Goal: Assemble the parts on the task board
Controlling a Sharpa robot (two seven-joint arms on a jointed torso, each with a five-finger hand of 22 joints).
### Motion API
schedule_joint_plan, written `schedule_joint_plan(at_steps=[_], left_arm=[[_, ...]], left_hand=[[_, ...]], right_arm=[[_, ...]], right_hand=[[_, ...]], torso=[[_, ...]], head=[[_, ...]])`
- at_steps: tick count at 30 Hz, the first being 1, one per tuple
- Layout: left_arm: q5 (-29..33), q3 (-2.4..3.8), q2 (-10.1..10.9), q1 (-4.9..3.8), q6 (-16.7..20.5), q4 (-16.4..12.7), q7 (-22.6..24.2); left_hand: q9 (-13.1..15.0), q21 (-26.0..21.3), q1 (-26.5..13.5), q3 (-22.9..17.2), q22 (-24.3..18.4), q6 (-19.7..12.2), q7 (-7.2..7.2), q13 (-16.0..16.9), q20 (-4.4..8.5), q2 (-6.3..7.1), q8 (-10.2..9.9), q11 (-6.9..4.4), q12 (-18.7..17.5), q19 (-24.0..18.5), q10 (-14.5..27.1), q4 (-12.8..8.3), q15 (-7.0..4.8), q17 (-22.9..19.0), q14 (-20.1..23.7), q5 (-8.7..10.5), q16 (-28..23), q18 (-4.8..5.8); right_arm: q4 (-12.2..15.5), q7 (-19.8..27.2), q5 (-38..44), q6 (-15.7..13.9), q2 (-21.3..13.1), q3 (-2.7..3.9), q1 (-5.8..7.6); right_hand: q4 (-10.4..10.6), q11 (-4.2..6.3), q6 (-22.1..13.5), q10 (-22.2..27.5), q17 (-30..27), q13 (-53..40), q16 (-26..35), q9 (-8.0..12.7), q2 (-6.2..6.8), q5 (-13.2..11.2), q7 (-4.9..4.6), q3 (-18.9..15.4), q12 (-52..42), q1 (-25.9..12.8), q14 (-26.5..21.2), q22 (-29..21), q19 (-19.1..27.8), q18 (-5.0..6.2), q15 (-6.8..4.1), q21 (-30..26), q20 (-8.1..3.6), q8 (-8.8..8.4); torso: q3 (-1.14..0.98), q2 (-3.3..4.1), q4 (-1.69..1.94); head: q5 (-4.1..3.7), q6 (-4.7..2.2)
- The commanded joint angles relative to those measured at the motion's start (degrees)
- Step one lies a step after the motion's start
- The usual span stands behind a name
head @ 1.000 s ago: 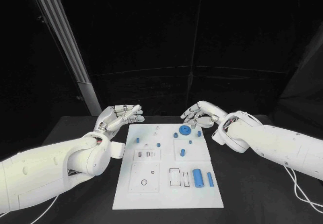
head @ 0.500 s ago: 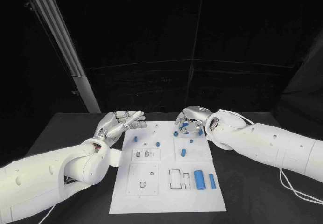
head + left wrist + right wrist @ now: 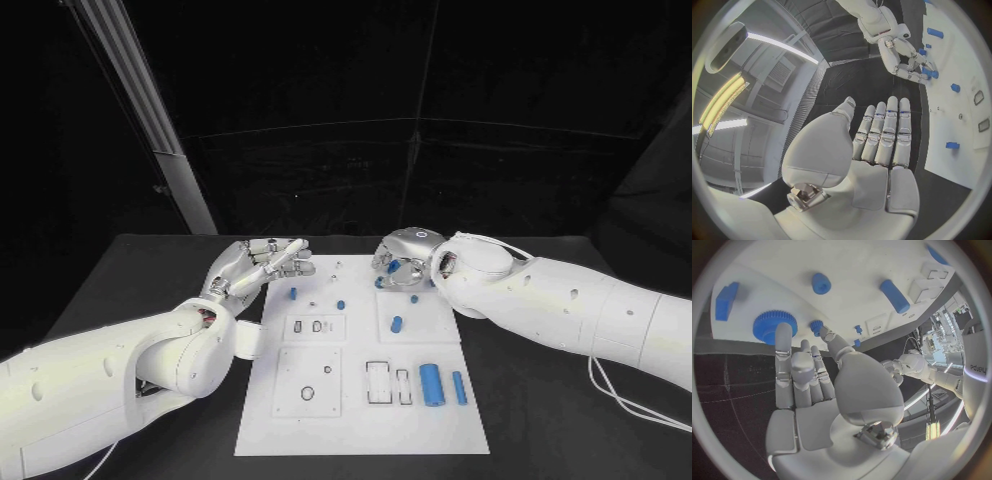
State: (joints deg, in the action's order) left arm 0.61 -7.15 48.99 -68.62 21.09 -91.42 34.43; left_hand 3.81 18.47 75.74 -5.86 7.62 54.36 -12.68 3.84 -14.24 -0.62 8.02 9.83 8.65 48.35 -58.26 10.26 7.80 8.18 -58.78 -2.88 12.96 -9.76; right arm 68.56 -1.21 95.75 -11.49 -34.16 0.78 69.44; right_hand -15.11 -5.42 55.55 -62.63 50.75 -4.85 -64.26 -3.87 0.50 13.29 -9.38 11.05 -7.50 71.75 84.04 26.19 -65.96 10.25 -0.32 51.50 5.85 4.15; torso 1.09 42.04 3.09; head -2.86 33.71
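Showing, left to right: the left hand [image 3: 260,262], slightly shifted since the earlier frame, raised beside the task board's [image 3: 361,420] far left corner, fingers [image 3: 888,131] straight, together, holding nothing; the right hand [image 3: 402,262], now lower and nearer over the board's far edge, fingers [image 3: 792,365] extended, one fingertip touching a blue gear [image 3: 772,326], nothing grasped

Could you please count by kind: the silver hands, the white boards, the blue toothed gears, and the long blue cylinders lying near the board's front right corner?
Silver many-fingered hands: 2, left hand and right hand
White task board: 1
Blue toothed gears: 2
Long blue cylinders: 2
Total: 7
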Motion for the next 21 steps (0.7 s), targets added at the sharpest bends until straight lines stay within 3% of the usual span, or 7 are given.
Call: schedule_joint_plan(at_steps=[1,10,14,21], left_arm=[[-0.59,0.02,-0.07,-0.09,-0.29,-0.01,0.26],[-0.59,0.02,-0.05,-0.09,-0.26,0.06,0.14],[-0.59,0.02,-0.03,-0.1,-0.27,0.0,0.11],[-0.59,0.02,-0.02,-0.1,-0.36,0.04,-0.09]], left_hand=[[-0.09,-0.29,0.54,-0.01,-0.07,0.17,-0.22,-0.08,0.04,0.04,-0.39,0.14,-0.39,0.27,-0.19,-0.42,-0.07,0.07,-0.33,-0.18,-0.34,-0.78],[-0.1,-0.36,0.47,0.02,-0.16,0.13,-0.33,-0.09,0.02,-0.08,-0.56,0.21,-0.61,0.33,-0.13,-0.42,-0.05,0.1,-0.41,-0.18,-0.46,-0.79],[-0.1,-0.36,0.47,0.02,-0.16,0.13,-0.33,-0.09,0.02,-0.08,-0.56,0.21,-0.61,0.33,-0.13,-0.42,-0.05,0.1,-0.41,-0.18,-0.46,-0.79],[-0.11,-0.46,0.42,0.03,-0.25,0.05,-0.45,-0.11,0.0,-0.23,-0.76,0.3,-0.85,0.38,-0.04,-0.43,0.0,0.11,-0.45,-0.18,-0.61,-0.78]], right_arm=[[0.2,-0.28,1.61,2.42,0.07,0.06,0.17],[0.43,-0.22,1.65,5.3,0.03,0.06,0.18],[0.34,-0.35,1.65,6.05,0.16,0.06,0.19],[0.33,-0.54,1.67,5.13,0.13,0.06,0.19]], right_hand=[[0.21,-0.12,0.5,0.38,1.8,-0.05,-1.48,-0.07,-0.78,0.2,0.1,0.33,-0.45,-0.01,1.55,0.37,0.58,0.24,0.5,0.71,0.02,0.12],[0.34,-0.02,1.9,-0.82,7.03,-0.1,-5.84,-0.14,-1.31,0.24,-0.13,1.43,-1.98,-0.08,1.9,4.5,-0.35,-0.2,0.52,4.41,0.08,0.44],[0.29,0.09,2.66,-1.41,7.73,-0.07,-6.52,-0.18,-1.73,0.06,-0.09,2.18,-2.31,0.15,1.81,5.38,-0.38,-0.28,0.45,5.26,0.05,0.65],[0.01,0.73,4.71,-3.43,8.73,-0.3,-7.54,-0.33,-3.27,-1.51,0.5,4.88,-3.24,1.26,1.59,6.88,-0.12,-0.37,-0.02,6.8,-0.26,1.24]], torso=[[0.09,0.34,0.26],[0.01,0.56,0.03],[0.0,0.68,0.1],[0.01,0.8,0.18]], head=[[-0.03,0.18],[0.15,0.45],[0.11,0.55],[0.22,0.6]])
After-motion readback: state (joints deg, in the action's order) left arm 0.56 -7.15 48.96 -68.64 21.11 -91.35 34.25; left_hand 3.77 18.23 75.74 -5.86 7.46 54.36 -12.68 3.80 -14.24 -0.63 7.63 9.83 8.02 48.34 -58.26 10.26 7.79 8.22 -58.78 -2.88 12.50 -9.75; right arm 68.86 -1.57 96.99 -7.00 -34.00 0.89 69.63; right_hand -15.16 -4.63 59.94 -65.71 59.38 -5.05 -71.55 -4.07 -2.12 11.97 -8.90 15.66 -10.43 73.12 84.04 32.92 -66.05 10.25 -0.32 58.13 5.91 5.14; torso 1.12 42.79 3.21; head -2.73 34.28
